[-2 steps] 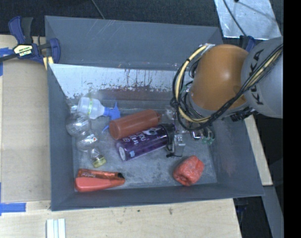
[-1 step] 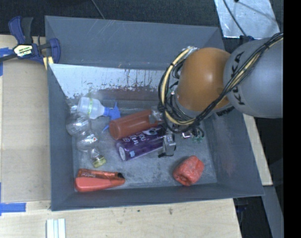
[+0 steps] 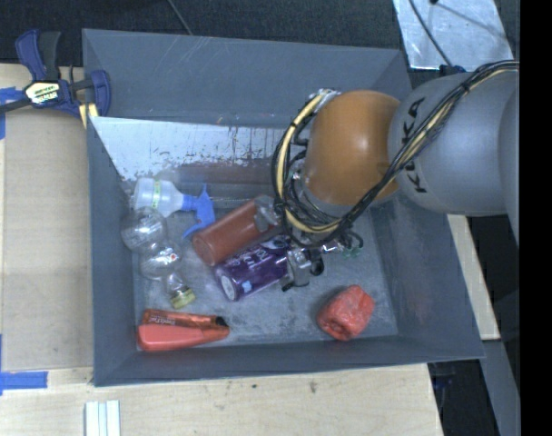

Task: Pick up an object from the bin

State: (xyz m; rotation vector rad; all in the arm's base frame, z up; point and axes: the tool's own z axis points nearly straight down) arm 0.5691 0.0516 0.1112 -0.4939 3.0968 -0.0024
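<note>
Purple can (image 3: 253, 272): lies slanted mid-bin, the thing nearest the jaws.
Jaws: low at the can's right end; the wrist hides whether they are spread or pressed together.
Brown bottle (image 3: 229, 232): along the can's upper side, probably crowding any grip.
Red lump (image 3: 346, 312): lower right of the can, apart.

The bin (image 3: 108, 243) takes up the middle of the frame. A can (image 3: 253, 271) lies tilted at the centre of its floor. A cylinder (image 3: 226, 231) lies just up and left of the can, nearly parallel and close beside it. The gripper (image 3: 301, 263) is at the can's right end, with the wrist (image 3: 344, 157) above it toward the upper right. A lump (image 3: 346, 312) lies lower right of the can, apart from it. A flat tool (image 3: 181, 330) lies along the lower wall at lower left. Above it, near the left wall, a spray bottle (image 3: 156, 198) and two bulbs (image 3: 142, 232) cluster together
</note>
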